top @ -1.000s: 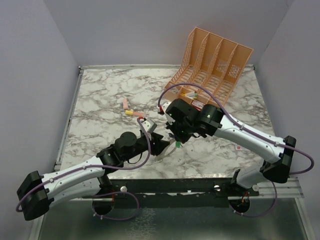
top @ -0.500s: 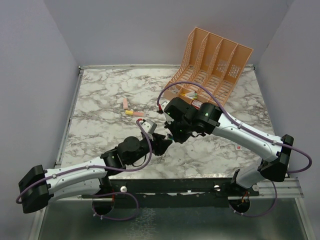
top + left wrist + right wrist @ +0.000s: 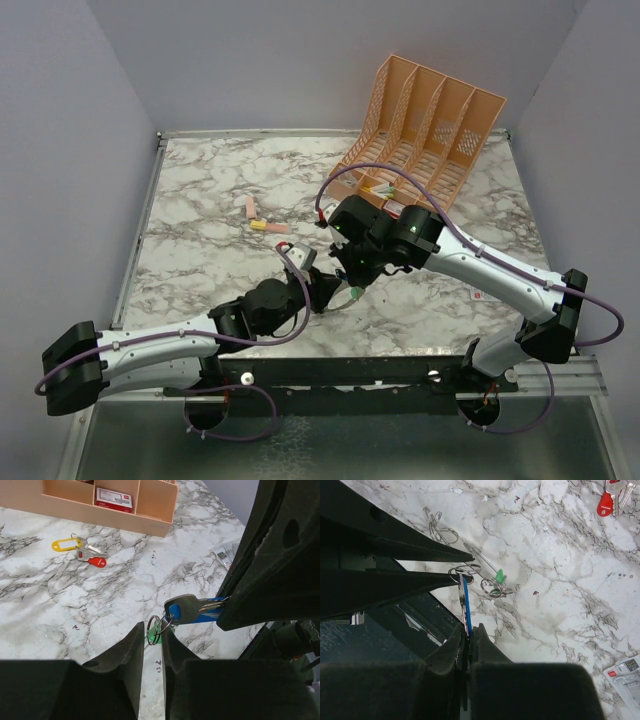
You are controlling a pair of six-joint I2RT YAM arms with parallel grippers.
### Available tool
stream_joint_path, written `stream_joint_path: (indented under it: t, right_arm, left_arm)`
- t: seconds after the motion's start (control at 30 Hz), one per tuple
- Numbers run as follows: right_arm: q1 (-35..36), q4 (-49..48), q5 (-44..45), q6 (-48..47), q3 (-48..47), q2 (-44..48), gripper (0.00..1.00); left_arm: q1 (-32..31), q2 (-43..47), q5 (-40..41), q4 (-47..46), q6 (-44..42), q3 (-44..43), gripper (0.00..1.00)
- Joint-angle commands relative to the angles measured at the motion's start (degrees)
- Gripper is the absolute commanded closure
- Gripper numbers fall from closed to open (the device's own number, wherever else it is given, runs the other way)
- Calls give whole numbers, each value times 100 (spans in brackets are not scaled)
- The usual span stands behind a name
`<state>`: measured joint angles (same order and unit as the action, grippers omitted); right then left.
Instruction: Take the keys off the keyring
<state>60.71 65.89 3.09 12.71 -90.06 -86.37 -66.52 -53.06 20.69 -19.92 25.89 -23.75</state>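
The right pincer (image 3: pixel 468 629) clamps a blue-tagged silvery key (image 3: pixel 186 609) above the near edge of the marble table (image 3: pixel 200 190). The left pincer (image 3: pixel 151 631) is closing on the small wire keyring (image 3: pixel 465 571) threaded through that key's head.

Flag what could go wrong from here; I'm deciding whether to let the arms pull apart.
1. The left gripper brackets the thin keyring only at its fingertips, and its grip is unclear, so the ring may slip out.
2. The right gripper pinches the blue key edge-on; a pull could twist it free.
3. The green tag close by might catch on the fingers.
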Motion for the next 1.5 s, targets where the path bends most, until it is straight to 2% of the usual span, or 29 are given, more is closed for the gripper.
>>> stream_joint_path:
  t: [0.0, 0.27, 0.57, 0.67, 0.8, 0.9, 0.97, 1.2, 1.47]
  right_arm:
    - [24, 136, -15, 109, -67, 123, 100]
    - [24, 280, 282, -1, 78, 216, 100]
    - [11, 325, 397, -190, 585, 315, 100]
    - [-1, 312, 432, -190, 764, 379, 100]
    - [-16, 243, 299, -190, 904, 483, 99]
    - [-16, 172, 92, -224, 1017, 500, 100]
    - [-15, 39, 19, -210, 1196, 526, 100]
    - [-21, -691, -443, -23, 1791, 670, 100]
    - [-15, -1688, -1474, 62, 2106, 613, 100]
  left_arm:
    - [-63, 71, -27, -108, -335, 121, 83]
    - [-95, 442, -852, -219, -910, 388, 100]
    - [-218, 600, -1151, -602, -1067, 726, 100]
    - [-246, 646, -1166, -731, -1077, 840, 97]
    - [-279, 687, -1146, -882, -1077, 1021, 94]
    - [-288, 706, -1165, -1116, -1045, 1171, 97]
    - [-288, 765, -1180, -1327, -1021, 1289, 100]
    - [-291, 1126, -1158, -2452, -868, 1866, 100]
    - [-291, 883, -1319, -2857, -816, 1810, 100]
